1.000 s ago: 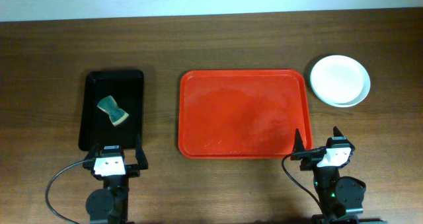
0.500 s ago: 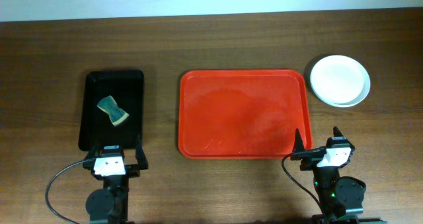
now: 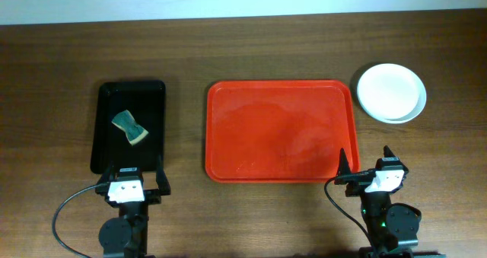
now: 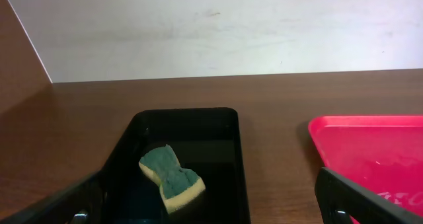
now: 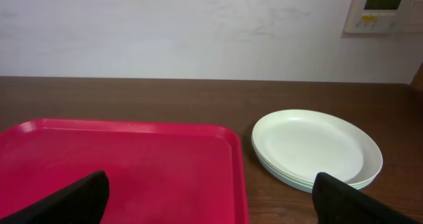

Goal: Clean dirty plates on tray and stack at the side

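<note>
The plates (image 3: 391, 92) sit stacked on the table right of the red tray (image 3: 280, 130), white one on top; the stack also shows in the right wrist view (image 5: 316, 148). The tray carries nothing and shows in both wrist views (image 5: 125, 164) (image 4: 377, 151). My left gripper (image 3: 137, 169) is open and empty at the near end of the black tray (image 3: 129, 125). My right gripper (image 3: 365, 159) is open and empty at the tray's near right corner, its fingertips wide apart (image 5: 211, 197).
A green and yellow sponge (image 3: 130, 128) lies in the black tray, also in the left wrist view (image 4: 170, 178). A white wall runs along the table's far edge. Bare wood table surrounds both trays.
</note>
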